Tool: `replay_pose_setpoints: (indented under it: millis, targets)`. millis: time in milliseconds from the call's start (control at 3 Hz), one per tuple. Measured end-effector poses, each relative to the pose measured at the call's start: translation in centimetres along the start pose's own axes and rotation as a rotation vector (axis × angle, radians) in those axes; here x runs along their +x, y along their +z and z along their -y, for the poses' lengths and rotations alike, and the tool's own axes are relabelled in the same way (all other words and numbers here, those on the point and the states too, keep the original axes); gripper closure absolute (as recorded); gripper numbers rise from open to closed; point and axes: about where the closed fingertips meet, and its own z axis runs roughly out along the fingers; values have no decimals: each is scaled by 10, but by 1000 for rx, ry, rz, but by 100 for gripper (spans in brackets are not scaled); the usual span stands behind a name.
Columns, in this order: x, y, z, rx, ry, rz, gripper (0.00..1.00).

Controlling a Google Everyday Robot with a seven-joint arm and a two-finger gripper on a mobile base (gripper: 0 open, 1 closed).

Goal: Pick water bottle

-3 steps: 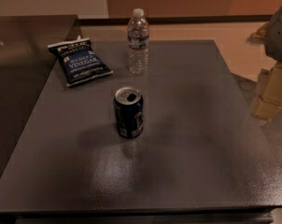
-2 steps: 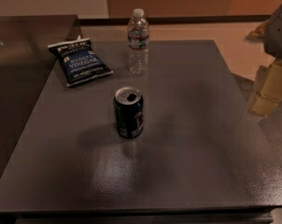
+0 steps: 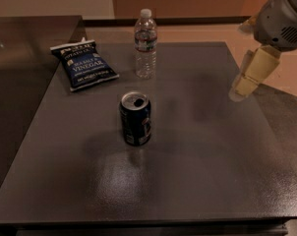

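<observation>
The water bottle [image 3: 145,44] is clear and ribbed with a white cap and a dark label band. It stands upright at the far middle of the dark table [image 3: 197,146]. My gripper [image 3: 242,59] hangs over the table's right edge, well to the right of the bottle and level with it. Its cream fingers [image 3: 254,73] stand apart and hold nothing.
A dark blue soda can [image 3: 135,118] stands open-topped in the table's middle, in front of the bottle. A blue bag of vinegar chips [image 3: 84,64] lies at the far left. A second dark surface [image 3: 20,73] adjoins the table on the left.
My gripper has moved left, further in over the table's right edge. The bottle, can and chip bag have not moved.
</observation>
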Motion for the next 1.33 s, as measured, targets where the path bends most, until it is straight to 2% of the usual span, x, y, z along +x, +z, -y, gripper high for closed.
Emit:
replay_pose_setpoints:
  millis: [667,1000,1333]
  targets:
    - [-46,52,55,60,14,133,0]
    - [-75,75,75,66,28,194,0]
    - [-102,91,88,37,50,257,0]
